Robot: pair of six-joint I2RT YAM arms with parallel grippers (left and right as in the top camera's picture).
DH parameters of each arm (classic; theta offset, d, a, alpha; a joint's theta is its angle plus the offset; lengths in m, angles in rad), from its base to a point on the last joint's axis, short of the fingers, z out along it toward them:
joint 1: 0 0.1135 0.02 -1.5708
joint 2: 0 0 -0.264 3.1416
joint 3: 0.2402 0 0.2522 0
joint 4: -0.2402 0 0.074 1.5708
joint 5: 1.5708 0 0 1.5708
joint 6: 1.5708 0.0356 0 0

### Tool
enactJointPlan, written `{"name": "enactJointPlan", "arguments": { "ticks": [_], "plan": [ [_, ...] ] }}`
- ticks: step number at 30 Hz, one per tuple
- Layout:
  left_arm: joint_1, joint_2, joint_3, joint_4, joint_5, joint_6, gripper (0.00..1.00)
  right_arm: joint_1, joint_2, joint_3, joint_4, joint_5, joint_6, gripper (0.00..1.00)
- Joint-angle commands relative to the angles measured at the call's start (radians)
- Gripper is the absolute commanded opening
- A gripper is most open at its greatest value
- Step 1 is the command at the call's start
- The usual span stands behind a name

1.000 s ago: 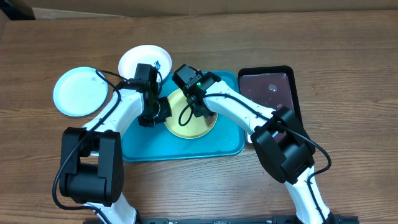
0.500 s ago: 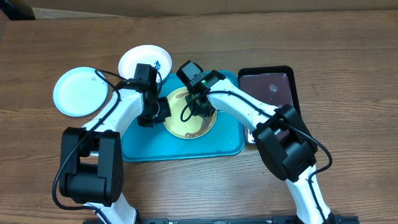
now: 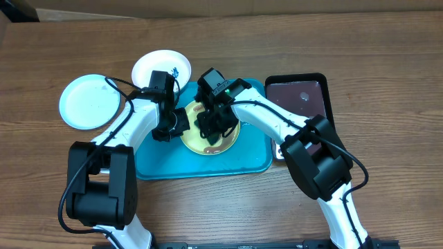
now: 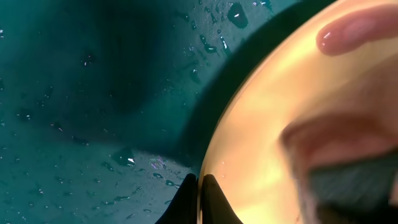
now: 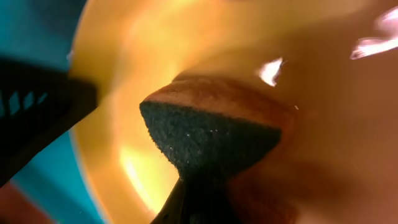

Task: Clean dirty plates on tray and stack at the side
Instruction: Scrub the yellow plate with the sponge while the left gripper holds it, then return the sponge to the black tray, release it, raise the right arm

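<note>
On the table point(image 3: 387, 55), a pale mint-blue plate point(image 3: 88, 102) lies off the turquoise tray point(image 3: 242, 158) at about ten o'clock, and a white plate point(image 3: 160, 67) sits at eleven o'clock beside the tray's rim. The left gripper point(image 3: 176, 123) is clamped on the nine o'clock rim of the yellow-green plate point(image 3: 197, 143), which rests on the tray. The right gripper point(image 3: 213, 128) pinches a dark sponge point(image 5: 208, 134) pressed onto that plate. A black tray point(image 3: 296, 76) lies at two o'clock.

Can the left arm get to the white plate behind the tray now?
Probably not yet: the left claw is clamped on the yellow plate. Once freed, the white plate lies close, nothing between.
</note>
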Motion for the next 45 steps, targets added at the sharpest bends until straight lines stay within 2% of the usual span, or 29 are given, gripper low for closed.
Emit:
{"name": "enactJointPlan", "arguments": {
  "ticks": [1, 8, 11, 14, 16, 19, 23, 29, 30, 32, 33, 34, 36, 39, 43, 45],
  "plan": [
    [-0.003, -0.013, 0.0, 0.006, 0.034, 0.027, 0.04, -0.031, 0.018, 0.051, -0.048, -0.21, -0.058, 0.04],
    [-0.003, -0.013, 0.0, 0.006, 0.034, 0.027, 0.05, -0.187, -0.114, 0.132, -0.18, -0.214, -0.095, 0.04],
    [-0.003, -0.013, 0.0, 0.007, 0.033, 0.027, 0.06, -0.291, -0.169, 0.132, -0.296, -0.157, -0.117, 0.04],
    [-0.003, -0.013, 0.0, 0.007, 0.032, 0.027, 0.11, -0.369, -0.176, 0.132, -0.393, -0.034, -0.117, 0.04],
    [-0.003, -0.013, 0.0, 0.008, 0.03, 0.027, 0.2, -0.409, -0.176, 0.119, -0.422, 0.055, -0.116, 0.04],
    [-0.003, -0.013, 0.0, 0.011, 0.03, 0.027, 0.23, -0.451, -0.176, 0.071, -0.4, 0.171, -0.101, 0.04],
    [-0.003, -0.013, 0.0, 0.015, 0.031, 0.026, 0.23, -0.473, -0.176, -0.069, -0.314, 0.252, -0.101, 0.04],
    [-0.003, -0.013, 0.0, 0.014, 0.031, 0.026, 0.23, -0.472, -0.176, -0.188, -0.174, 0.348, -0.096, 0.05],
    [-0.003, -0.013, 0.0, 0.014, 0.031, 0.026, 0.23, -0.473, -0.176, -0.192, -0.165, 0.366, -0.078, 0.13],
    [-0.003, -0.013, 0.0, 0.013, 0.03, 0.026, 0.24, -0.476, -0.176, -0.19, -0.156, 0.373, -0.062, 0.42],
    [-0.003, -0.013, 0.0, 0.014, 0.03, 0.026, 0.24, -0.479, -0.176, -0.183, -0.156, 0.371, -0.06, 0.52],
    [-0.003, -0.013, 0.0, 0.014, 0.031, 0.026, 0.25, -0.48, -0.176, -0.172, -0.163, 0.37, -0.06, 0.59],
    [-0.003, -0.013, 0.0, 0.014, 0.031, 0.026, 0.32, -0.483, -0.177, -0.143, -0.186, 0.369, -0.059, 0.67],
    [-0.003, -0.013, 0.0, 0.01, 0.031, 0.026, 0.33, -0.494, -0.176, -0.087, -0.233, 0.37, -0.056, 0.75],
    [-0.004, -0.013, -0.002, -0.001, 0.031, 0.026, 0.33, -0.525, -0.176, -0.039, -0.27, 0.369, -0.056, 0.78],
    [-0.004, -0.013, -0.007, -0.001, 0.031, 0.026, 0.33, -0.546, -0.176, -0.029, -0.272, 0.359, -0.056, 0.84]
  ]
}}
